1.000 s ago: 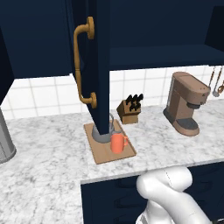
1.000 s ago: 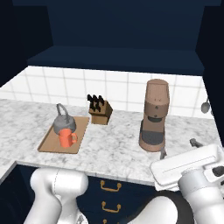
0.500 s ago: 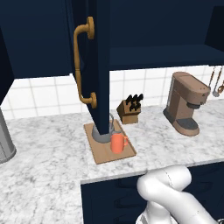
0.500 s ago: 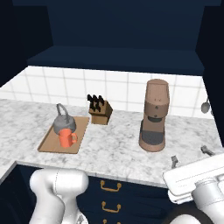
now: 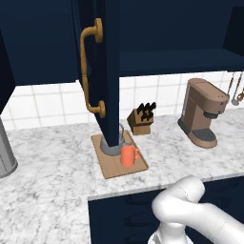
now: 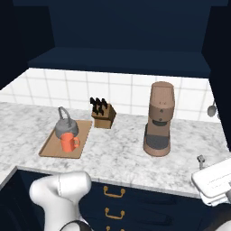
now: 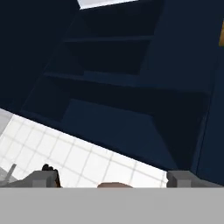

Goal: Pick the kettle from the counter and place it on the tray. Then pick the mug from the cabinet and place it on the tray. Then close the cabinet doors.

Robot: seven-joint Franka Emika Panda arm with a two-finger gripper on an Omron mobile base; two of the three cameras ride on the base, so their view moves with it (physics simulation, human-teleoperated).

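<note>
On the counter point(image 5: 47, 186), the wooden tray point(image 5: 110, 165) bears the grey kettle point(image 6: 66, 127) and the orange-red mug point(image 5: 128, 156) in front of it. In the left base view the open cabinet door point(image 5: 112, 71) with its brass handle point(image 5: 90, 71) hides part of the kettle point(image 5: 113, 148). The cabinet point(image 6: 117, 61) stands open above, its shelf dark. My gripper point(image 7: 113, 178) is open and holds nothing; it looks up at the cabinet shelves point(image 7: 118, 78). In the right base view the gripper point(image 6: 201, 160) is low at the right, over the counter's front edge.
A brown coffee machine point(image 6: 159, 119) stands right of the tray point(image 6: 52, 146), and a wooden knife block point(image 6: 103, 114) sits by the tiled wall. A large grey cylinder point(image 5: 5, 152) is at the far left. The other open door point(image 6: 221, 67) hangs at the right.
My hand has moved right and a little lower in the right base view, staying open. Kettle, mug and doors have not moved.
</note>
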